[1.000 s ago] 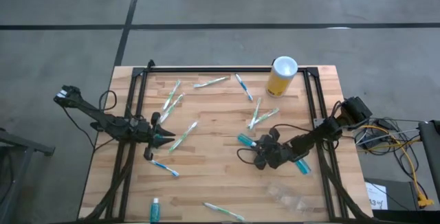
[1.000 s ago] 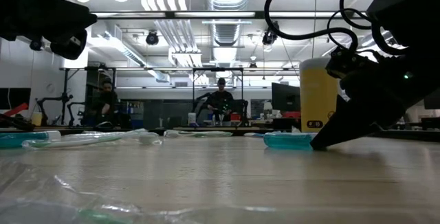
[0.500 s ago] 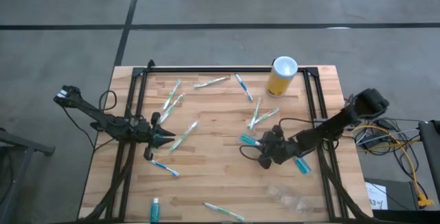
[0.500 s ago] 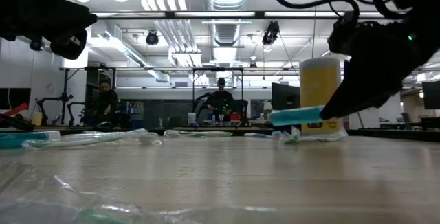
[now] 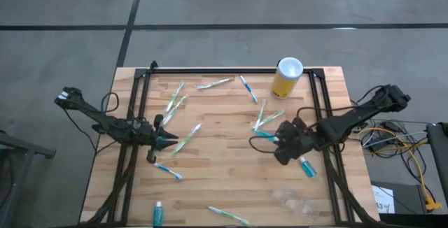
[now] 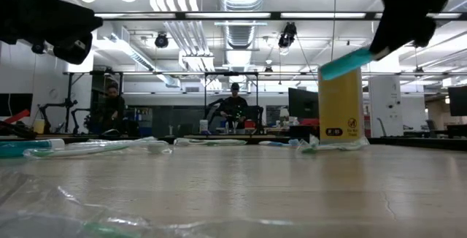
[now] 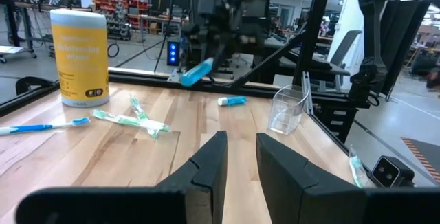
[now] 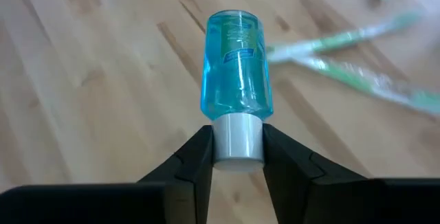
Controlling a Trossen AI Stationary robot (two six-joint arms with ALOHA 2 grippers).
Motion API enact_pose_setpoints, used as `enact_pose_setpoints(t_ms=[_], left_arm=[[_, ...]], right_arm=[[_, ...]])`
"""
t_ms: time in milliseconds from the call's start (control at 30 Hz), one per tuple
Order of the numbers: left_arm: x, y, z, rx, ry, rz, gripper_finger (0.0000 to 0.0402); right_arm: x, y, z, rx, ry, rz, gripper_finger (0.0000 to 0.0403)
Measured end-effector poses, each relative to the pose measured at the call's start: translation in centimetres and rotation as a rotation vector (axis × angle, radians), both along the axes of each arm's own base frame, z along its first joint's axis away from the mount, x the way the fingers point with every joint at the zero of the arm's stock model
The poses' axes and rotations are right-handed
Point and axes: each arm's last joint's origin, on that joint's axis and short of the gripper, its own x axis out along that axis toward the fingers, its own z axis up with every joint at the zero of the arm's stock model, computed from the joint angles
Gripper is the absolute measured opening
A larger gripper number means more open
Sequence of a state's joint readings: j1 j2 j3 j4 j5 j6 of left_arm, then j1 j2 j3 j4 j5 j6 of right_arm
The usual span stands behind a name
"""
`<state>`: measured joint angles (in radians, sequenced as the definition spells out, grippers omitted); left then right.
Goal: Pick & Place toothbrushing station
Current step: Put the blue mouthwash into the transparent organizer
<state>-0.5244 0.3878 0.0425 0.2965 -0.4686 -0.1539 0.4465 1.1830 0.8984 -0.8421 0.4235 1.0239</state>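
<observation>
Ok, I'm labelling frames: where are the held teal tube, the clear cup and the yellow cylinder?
teal tube (image 8: 233, 62), right wrist view, on its body.
clear cup (image 7: 287, 109), left wrist view, on its wall.
yellow cylinder (image 5: 284, 84), high view, on its side.

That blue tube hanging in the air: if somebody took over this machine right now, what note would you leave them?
Right end effector: shut on the teal tube by its white cap, lifted above the table.
Left end effector: open, empty, waiting at the table's left side.
Clear cup: near the right front corner, nothing visible inside.
Toothbrushes and another tube lie scattered.
Left: place this tube, then gather the rest.
</observation>
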Motion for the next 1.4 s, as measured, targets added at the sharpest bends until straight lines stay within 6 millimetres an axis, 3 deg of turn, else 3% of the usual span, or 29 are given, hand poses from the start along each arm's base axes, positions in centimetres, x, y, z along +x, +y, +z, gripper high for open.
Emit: enact_pose_setpoints(t_ms=[400, 633, 1067, 1400], left_arm=[[0.0, 0.0, 0.0, 0.0, 0.0, -0.001, 0.0083], [0.0, 0.0, 0.0, 0.0, 0.001, 0.0, 0.0083], [0.0, 0.0, 0.0, 0.001, 0.001, 0.0, 0.0083], [0.0, 0.0, 0.0, 0.001, 0.001, 0.0, 0.0083]], right_arm=[[-1.8, 0.2, 7.1, 0.3, 0.233, -0.004, 0.01], [-2.9, 0.7, 9.6, 0.539, 0.342, 0.004, 0.01], [-4.7, 3.8, 9.7, 0.694, 0.496, -0.123, 0.01], [-2.9, 6.8, 8.0, 0.754, 0.615, -0.125, 0.01]])
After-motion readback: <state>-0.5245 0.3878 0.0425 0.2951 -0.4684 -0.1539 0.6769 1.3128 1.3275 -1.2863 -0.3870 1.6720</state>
